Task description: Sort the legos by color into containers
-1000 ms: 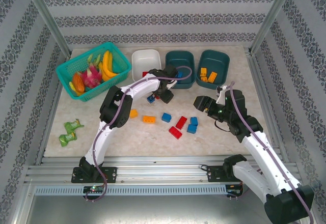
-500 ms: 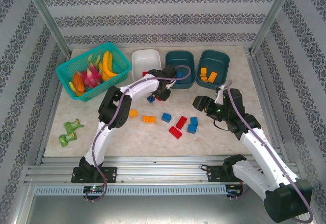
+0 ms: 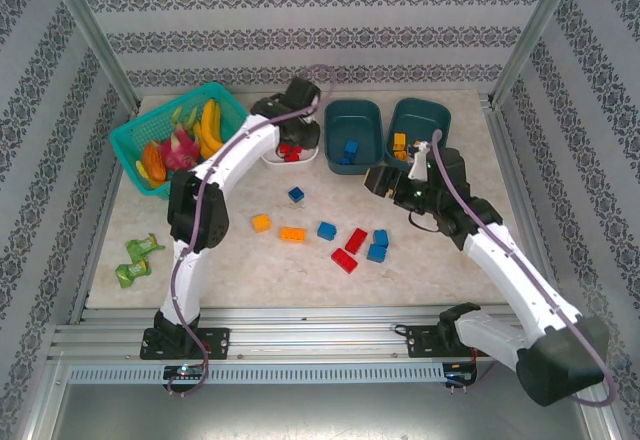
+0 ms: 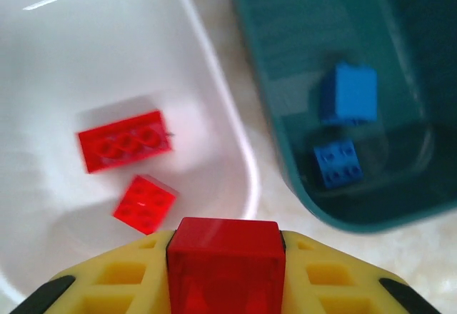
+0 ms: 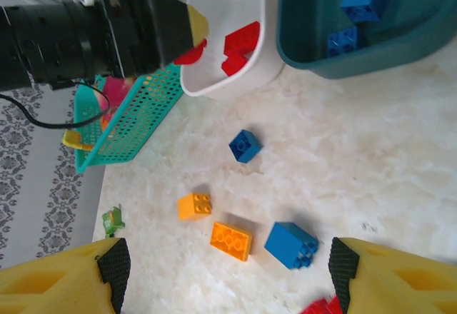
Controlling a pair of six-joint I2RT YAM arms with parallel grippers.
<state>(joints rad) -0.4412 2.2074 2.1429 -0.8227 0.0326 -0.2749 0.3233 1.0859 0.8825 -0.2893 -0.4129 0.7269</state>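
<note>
My left gripper [image 3: 297, 138] is shut on a red lego [image 4: 223, 257] and hangs over the near rim of the white container [image 4: 243, 157]. Two red legos [image 4: 125, 140] lie inside that container. The middle teal container [image 3: 353, 110] holds two blue legos [image 4: 348, 93]. The right teal container [image 3: 420, 110] holds orange legos [image 3: 400, 142]. My right gripper [image 5: 228, 267] hovers open above the table, empty. Below it lie a blue lego [image 5: 291, 244], an orange lego [image 5: 230, 241] and a smaller orange one [image 5: 194, 205]. Red legos [image 3: 350, 250] and blue legos [image 3: 378, 245] sit mid-table.
A turquoise mesh basket [image 3: 150, 135] of toy fruit stands at the back left beside the white container. Green crumpled wrappers [image 3: 138, 260] lie near the left edge. A lone dark blue lego [image 3: 296, 195] sits in front of the white container.
My left gripper shut on a red lego on the table and carried it back to the white container. My right gripper moved slightly back and left, still open.
</note>
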